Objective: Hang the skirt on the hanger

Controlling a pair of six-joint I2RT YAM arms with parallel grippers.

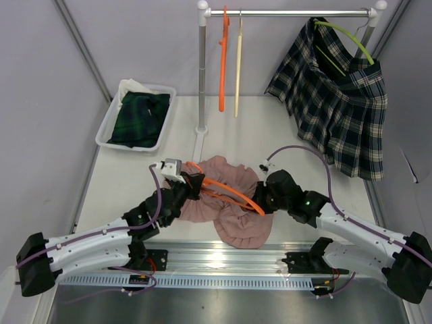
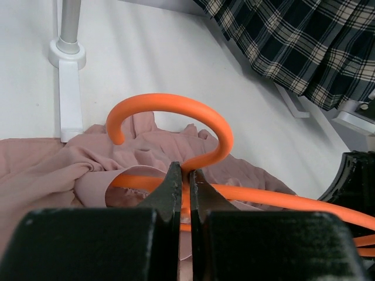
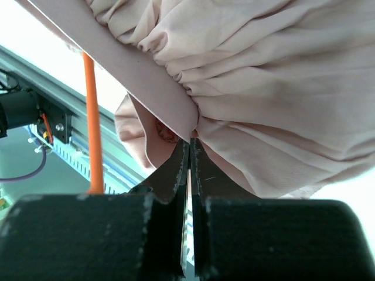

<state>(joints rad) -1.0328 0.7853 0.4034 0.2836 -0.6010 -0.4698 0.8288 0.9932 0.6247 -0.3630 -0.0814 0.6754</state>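
Near the front edge of the table [image 1: 128, 185], in the middle, the pink skirt [image 1: 237, 219] lies in a heap. The left gripper [image 2: 184, 177] squeezes the orange hanger [image 2: 176, 106] at its neck. The right gripper [image 3: 188, 147] pinches the skirt's band.

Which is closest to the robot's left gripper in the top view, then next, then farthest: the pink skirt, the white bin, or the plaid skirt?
1. pink skirt, right beside the left gripper.
2. white bin, back left.
3. plaid skirt, hanging back right.
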